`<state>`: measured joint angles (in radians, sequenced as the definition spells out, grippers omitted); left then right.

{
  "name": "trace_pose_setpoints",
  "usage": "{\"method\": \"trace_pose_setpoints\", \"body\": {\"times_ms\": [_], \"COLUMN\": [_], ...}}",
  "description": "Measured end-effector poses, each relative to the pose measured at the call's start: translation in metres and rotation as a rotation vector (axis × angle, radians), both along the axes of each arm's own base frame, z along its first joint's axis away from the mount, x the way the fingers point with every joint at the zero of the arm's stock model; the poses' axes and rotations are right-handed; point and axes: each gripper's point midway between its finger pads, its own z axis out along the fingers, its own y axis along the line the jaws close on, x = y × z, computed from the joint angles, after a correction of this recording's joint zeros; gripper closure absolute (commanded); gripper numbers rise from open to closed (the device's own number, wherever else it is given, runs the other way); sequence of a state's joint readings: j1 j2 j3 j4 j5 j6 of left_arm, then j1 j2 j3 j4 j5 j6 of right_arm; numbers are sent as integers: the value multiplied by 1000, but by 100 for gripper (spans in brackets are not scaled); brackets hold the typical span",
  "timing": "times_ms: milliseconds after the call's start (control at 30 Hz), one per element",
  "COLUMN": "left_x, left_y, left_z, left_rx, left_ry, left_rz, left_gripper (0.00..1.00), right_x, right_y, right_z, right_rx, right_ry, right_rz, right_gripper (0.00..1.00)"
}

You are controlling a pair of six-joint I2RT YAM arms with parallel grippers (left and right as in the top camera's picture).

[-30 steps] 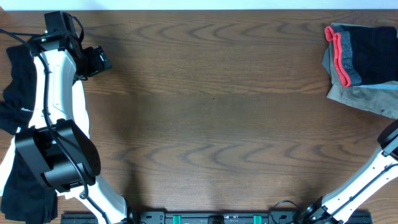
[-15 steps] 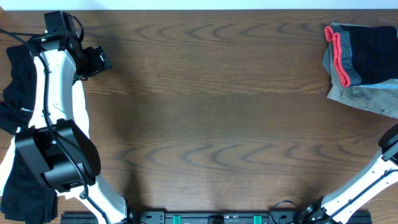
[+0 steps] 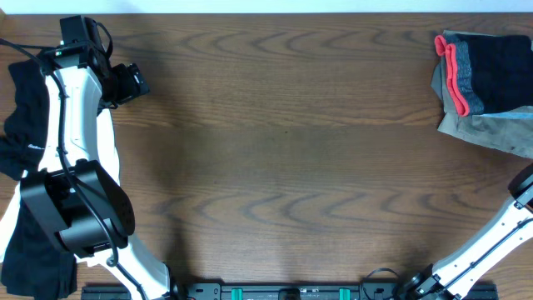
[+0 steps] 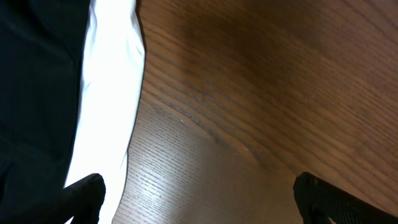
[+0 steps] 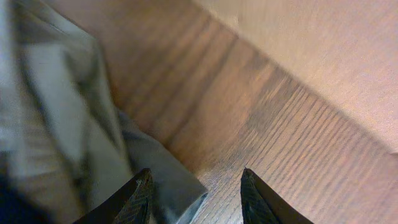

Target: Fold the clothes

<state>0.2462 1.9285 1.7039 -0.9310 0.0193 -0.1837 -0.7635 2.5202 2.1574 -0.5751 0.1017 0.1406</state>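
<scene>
A pile of black clothes [image 3: 23, 117] lies at the table's left edge, partly under my left arm; it also fills the left side of the left wrist view [image 4: 31, 93]. My left gripper [image 3: 133, 82] is open and empty [image 4: 202, 199] over bare wood beside that black cloth. A stack at the far right has a dark garment with red trim [image 3: 487, 75] on a grey garment [image 3: 491, 133]. My right gripper [image 5: 194, 186] is open, its left finger over a corner of the grey garment [image 5: 62, 124]. It is outside the overhead view.
The brown wooden table [image 3: 283, 167] spans the view. A bright white strip [image 4: 109, 93] runs between the black cloth and the wood. My right arm [image 3: 500, 237] comes in at the lower right corner. A black rail [image 3: 283, 292] lines the front edge.
My right arm has shifted slightly toward the right edge of the overhead view. The left arm and the clothes have not moved.
</scene>
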Motion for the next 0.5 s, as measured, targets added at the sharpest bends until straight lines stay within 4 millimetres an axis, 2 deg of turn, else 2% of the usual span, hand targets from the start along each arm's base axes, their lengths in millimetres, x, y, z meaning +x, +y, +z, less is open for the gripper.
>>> {"method": "trace_pose_setpoints", "body": {"times_ms": [167, 500], "left_x": [0, -1], "left_y": [0, 0], "left_z": [0, 0], "left_rx": [0, -1], "left_ry": [0, 3], "left_rz": [0, 0], "left_gripper": [2, 2], "right_x": [1, 21], "right_y": [1, 2], "right_z": [-19, -31], "right_rx": [33, 60], "right_ry": [-6, -98], "right_rz": [-11, 34], "right_gripper": [56, 55]}}
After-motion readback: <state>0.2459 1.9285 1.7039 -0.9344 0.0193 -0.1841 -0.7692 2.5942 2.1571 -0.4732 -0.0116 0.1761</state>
